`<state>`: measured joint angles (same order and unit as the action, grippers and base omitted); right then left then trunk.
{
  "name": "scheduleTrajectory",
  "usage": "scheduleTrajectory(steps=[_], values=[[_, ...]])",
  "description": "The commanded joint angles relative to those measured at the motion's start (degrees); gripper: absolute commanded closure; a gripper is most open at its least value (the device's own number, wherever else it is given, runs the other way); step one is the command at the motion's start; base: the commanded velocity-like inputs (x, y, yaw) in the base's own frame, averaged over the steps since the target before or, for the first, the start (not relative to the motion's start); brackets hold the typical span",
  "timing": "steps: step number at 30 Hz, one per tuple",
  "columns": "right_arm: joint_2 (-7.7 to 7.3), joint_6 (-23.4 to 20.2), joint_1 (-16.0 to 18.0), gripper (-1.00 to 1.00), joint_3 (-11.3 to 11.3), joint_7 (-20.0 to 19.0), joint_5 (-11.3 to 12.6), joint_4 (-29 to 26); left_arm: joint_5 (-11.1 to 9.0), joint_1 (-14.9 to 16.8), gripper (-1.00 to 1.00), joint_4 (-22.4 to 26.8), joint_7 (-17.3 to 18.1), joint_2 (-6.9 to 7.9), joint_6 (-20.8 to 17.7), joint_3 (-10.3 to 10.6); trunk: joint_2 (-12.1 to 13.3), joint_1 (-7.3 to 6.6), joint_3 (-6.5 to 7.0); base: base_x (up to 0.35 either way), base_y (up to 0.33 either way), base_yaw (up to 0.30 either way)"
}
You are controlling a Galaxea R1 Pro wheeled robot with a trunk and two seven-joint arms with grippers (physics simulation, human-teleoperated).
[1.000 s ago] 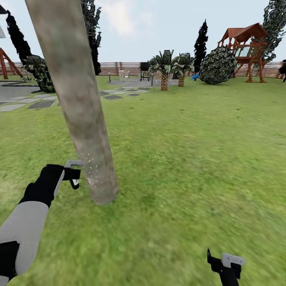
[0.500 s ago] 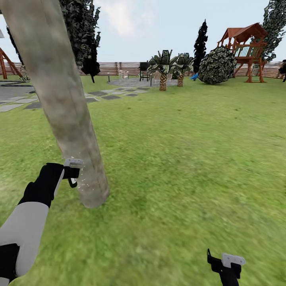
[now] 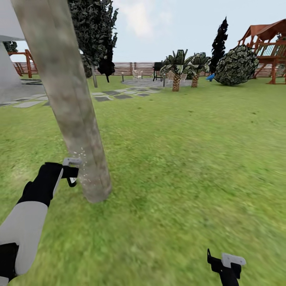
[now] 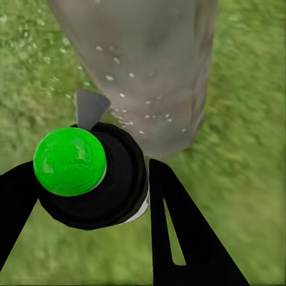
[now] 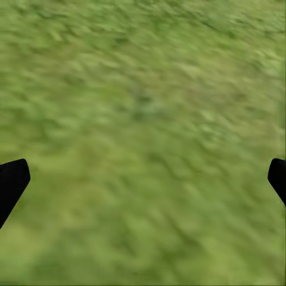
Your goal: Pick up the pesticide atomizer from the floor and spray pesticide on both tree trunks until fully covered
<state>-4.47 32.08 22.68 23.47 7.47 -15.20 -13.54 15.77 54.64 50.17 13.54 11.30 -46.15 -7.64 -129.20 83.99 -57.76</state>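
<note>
While the left pincer (image 4: 89, 196) clamps the small black round-bodied atomizer with a green cap (image 4: 70, 161) beside the mottled grey-tan tree trunk (image 3: 75, 119), whitish pesticide specks (image 4: 122, 95) dot the bark. The atomizer looks light, rigid and smooth; gripping mid-body suits it. The right pincer (image 5: 143, 179) hangs wide open, empty, over grass.

My left arm (image 3: 24, 226) is white with a black wrist; both grippers (image 3: 72, 174) are black with grey plates.

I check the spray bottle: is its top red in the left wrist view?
No, the atomizer in the left gripper has a bright green top.
</note>
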Motion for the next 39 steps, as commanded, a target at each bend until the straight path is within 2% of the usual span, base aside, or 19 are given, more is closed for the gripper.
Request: scheduleTrajectory(steps=[1, 18, 30, 35, 39], values=[[0.00, -0.01, 0.00, -1.00, 0.00, 0.00, 0.01, 0.00, 0.03, -0.07, 1.00, 0.00, 0.00, -0.03, 0.01, 0.00, 0.00, 0.00, 0.00, 0.030, -0.276, 0.216], [0.02, 0.00, 0.00, -1.00, 0.00, 0.01, 0.03, 0.00, 0.04, -0.39, 1.00, -0.08, -0.01, 0.04, 0.02, -0.16, 0.00, 0.00, 0.00, 0.093, -0.276, 0.017], [0.08, -0.01, 0.00, -1.00, 0.00, 0.00, 0.02, 0.00, -0.04, -0.86, 1.00, -1.03, -2.07, 0.23, 0.09, -0.27, 0.00, 0.00, 0.00, 0.130, -0.274, 0.256], [0.08, -0.04, 0.00, -1.00, -0.01, 0.00, -0.01, 0.00, -0.12, -1.26, 1.00, -4.58, -2.11, 0.08, 0.50, -0.20, 0.00, 0.00, 0.00, 0.150, -0.270, 0.212], [0.08, -0.05, 0.00, -1.00, -0.01, 0.00, -0.01, 0.00, -0.13, -1.35, 1.00, -6.51, -2.44, 0.88, 0.77, -0.58, 0.00, 0.00, 0.00, 0.159, -0.261, 0.018]])
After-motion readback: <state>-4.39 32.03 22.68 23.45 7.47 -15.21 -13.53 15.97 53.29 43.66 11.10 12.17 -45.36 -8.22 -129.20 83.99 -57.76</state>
